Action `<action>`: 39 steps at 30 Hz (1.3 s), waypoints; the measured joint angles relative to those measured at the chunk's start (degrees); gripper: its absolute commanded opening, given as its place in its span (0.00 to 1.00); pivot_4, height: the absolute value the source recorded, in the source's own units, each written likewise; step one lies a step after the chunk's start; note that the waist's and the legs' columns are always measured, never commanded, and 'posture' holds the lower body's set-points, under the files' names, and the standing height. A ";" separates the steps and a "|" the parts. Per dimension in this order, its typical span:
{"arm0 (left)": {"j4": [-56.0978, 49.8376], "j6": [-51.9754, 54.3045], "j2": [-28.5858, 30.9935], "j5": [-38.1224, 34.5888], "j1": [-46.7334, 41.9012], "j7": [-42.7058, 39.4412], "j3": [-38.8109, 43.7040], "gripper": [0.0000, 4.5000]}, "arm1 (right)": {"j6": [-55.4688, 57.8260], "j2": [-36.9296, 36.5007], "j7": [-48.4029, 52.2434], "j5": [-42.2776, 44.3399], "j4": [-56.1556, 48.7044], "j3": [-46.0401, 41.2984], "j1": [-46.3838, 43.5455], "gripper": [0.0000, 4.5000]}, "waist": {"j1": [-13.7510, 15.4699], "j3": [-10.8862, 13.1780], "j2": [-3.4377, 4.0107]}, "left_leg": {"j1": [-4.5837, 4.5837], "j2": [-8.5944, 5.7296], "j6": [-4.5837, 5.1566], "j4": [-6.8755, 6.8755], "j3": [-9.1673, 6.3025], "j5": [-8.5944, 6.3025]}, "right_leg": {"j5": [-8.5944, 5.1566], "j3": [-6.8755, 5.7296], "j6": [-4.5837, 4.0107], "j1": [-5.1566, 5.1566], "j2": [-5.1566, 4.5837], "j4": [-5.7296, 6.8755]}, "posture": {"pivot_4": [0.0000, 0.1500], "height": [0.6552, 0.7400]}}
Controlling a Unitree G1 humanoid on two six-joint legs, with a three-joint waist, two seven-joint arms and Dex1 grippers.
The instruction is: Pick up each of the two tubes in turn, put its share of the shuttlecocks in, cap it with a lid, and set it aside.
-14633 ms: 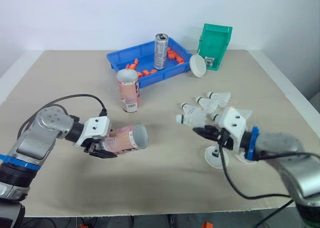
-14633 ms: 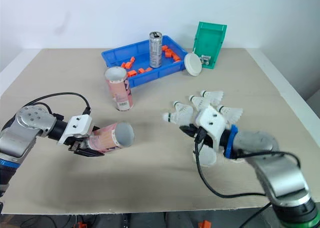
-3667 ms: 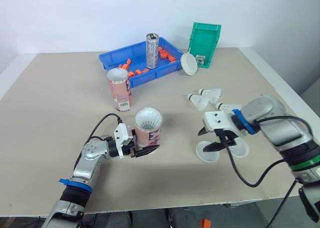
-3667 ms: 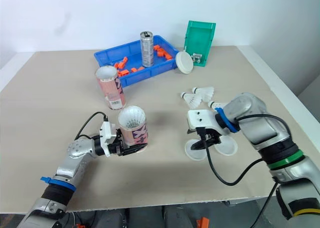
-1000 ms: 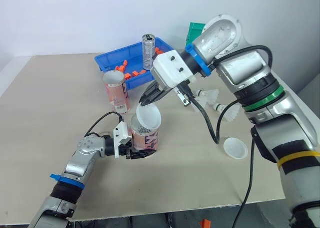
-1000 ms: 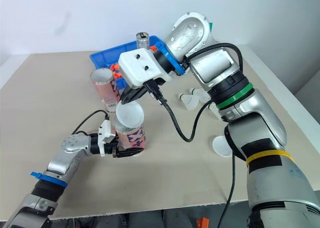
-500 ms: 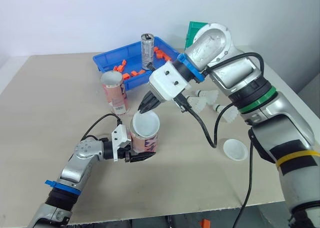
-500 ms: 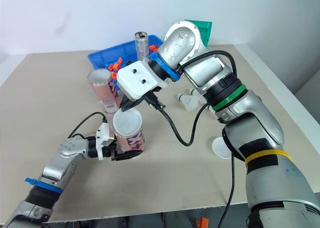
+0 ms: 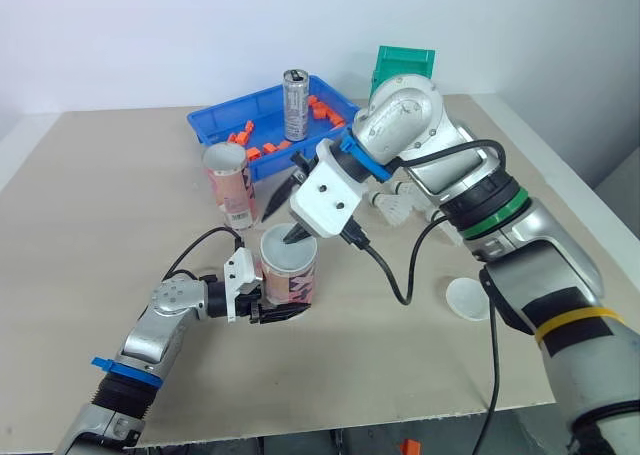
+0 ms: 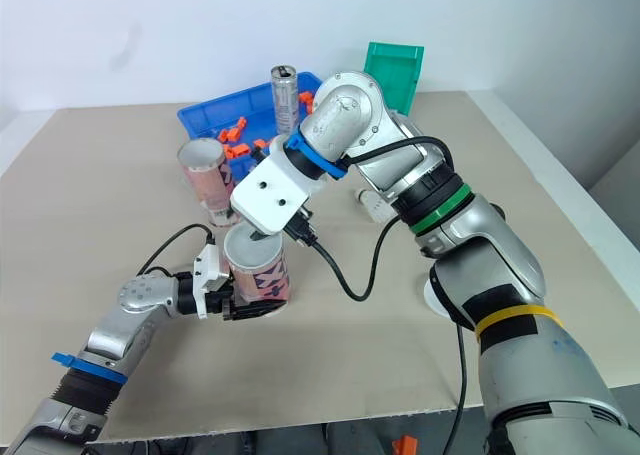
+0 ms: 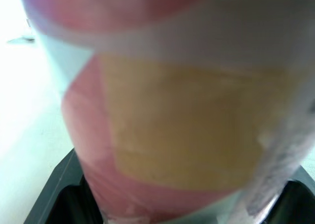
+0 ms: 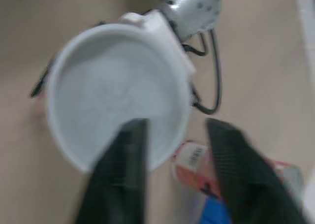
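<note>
Beige table (image 9: 90, 205) under a plain white wall carries the work. Near the centre of the left eye view the pink tube (image 9: 292, 287) stands upright with its base on the table, and a white lid (image 9: 300, 257) sits on its mouth. The left gripper (image 9: 268, 307) reaches in from the lower left, its fingers (image 11: 54, 199) clamped on the lower part of the tube wall. The right gripper (image 12: 176, 125) points down at the lid from the upper right. Its fingers (image 12: 123, 175) are spread apart. In the right wrist view one lies over the lid's face and the other stands outside the rim, so nothing is pinched. Whether the tip actually bears on the lid cannot be told.

The step in hand looks like seating the cap. It will go best if the push lands near the middle of the lid and runs straight down the tube. The low clamp should hold firm so the tube neither tips nor slides. The rim should sit level all round before the tube is set aside.

Toward the upper left a second tube (image 9: 225, 180) stands open, just in front of a blue tray (image 9: 200, 127). A spare lid (image 9: 468, 297) lies at the lower right, and shuttlecocks (image 9: 402, 210) show partly behind the right arm.
</note>
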 measured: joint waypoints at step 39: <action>4.75 0.10 -0.26 0.03 -1.64 -1.35 -0.04 0.72 | 5.40 -0.12 1.82 -3.02 -5.13 0.68 5.47 0.01 | -0.53 -1.08 -0.32 | 1.50 0.03 -0.22 -0.10 0.04 -0.33 | -0.34 0.03 -0.21 0.84 -0.01 0.01 | 1.00 1.00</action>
